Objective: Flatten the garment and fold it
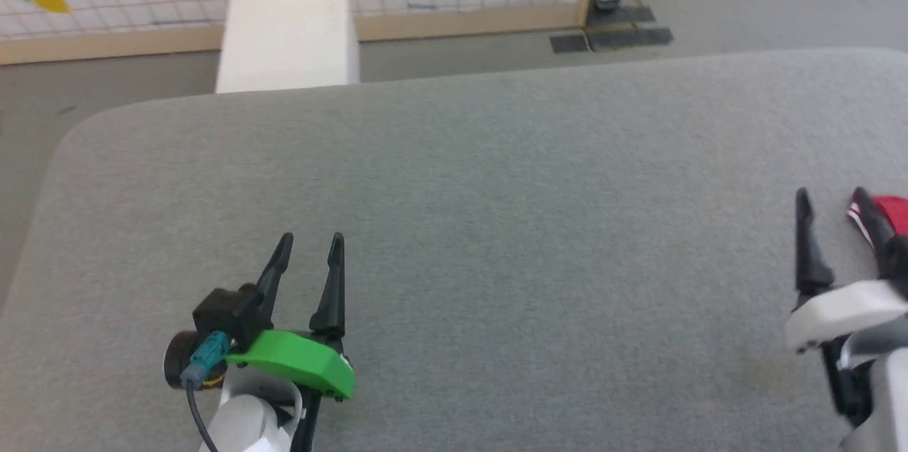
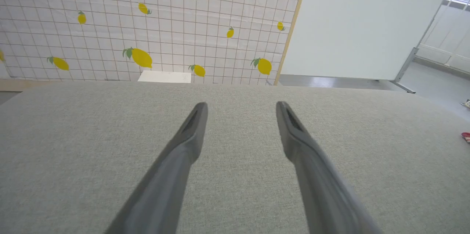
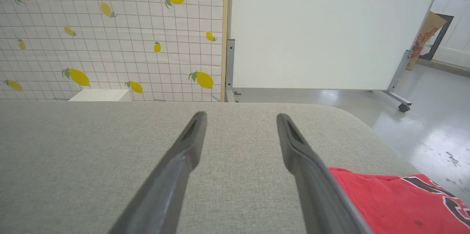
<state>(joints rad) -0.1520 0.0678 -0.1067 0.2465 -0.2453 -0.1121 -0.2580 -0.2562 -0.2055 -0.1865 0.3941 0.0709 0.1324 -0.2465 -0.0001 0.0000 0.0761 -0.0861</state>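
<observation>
Left fingers [image 1: 332, 282]: long, dark, spread wide, empty, above bare bench.
Right fingers [image 1: 806, 239]: spread wide, empty.
Garment: bright red soft-fabric T-shirt [image 3: 385, 197] lies on the grey fabric-covered bench [image 1: 454, 189], just right of the right fingers, by the bench's right edge.
Nearer arm: right; left is well apart.
Long axis: cannot tell.
Views: right wrist view shows dark lettering; head view shows striped trim.

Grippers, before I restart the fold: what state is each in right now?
Left gripper: open, holding nothing.
Right gripper: open, holding nothing; the garment lies just beside it.
</observation>
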